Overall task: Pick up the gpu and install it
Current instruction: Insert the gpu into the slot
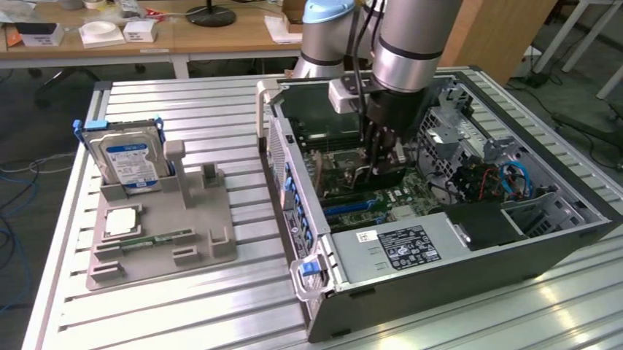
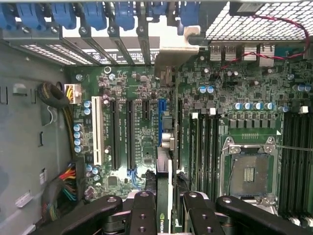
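My gripper (image 1: 381,159) is reaching down into the open computer case (image 1: 322,292), over the motherboard (image 2: 142,98). It is shut on the gpu (image 2: 166,142), which the wrist view shows edge-on between the two black fingers (image 2: 144,208): a thin green board with a logo near the grip and its silver end bracket (image 2: 173,54) towards the case's rear slot openings. The card hangs just over the blue expansion slot (image 2: 161,115), roughly in line with it. Whether its edge touches the slot I cannot tell. In the exterior view the gpu (image 1: 387,177) is a dark shape below the fingers.
A grey holder tray (image 1: 160,240) on the slatted table, at the exterior view's left, carries the silver hard drive (image 1: 128,157), a memory stick (image 1: 156,239) and a square chip (image 1: 122,221). Inside the case are the power supply (image 1: 399,248), CPU socket (image 2: 249,171), cables (image 2: 63,186) and drive cage (image 1: 467,138).
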Action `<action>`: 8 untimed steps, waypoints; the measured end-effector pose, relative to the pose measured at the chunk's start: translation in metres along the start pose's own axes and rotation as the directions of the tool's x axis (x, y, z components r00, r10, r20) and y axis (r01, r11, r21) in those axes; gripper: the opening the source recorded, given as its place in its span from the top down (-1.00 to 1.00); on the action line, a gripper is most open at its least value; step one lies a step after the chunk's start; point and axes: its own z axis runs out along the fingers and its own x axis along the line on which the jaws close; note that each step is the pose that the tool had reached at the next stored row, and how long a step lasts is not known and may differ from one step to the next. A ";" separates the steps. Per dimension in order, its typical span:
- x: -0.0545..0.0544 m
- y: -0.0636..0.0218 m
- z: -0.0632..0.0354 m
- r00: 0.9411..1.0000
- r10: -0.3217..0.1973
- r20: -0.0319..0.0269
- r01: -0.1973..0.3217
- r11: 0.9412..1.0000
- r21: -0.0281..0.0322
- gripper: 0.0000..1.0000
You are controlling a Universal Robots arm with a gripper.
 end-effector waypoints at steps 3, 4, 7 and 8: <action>0.001 0.0031 0.0011 1.000 0.000 0.000 0.000 1.000 0.000 0.47; 0.002 0.0031 0.0016 1.000 0.000 0.000 0.000 1.000 0.000 0.47; 0.004 0.0033 0.0039 1.000 0.000 0.000 0.000 1.000 0.000 0.47; 0.005 0.0037 0.0046 1.000 0.000 0.000 0.000 1.000 0.000 0.47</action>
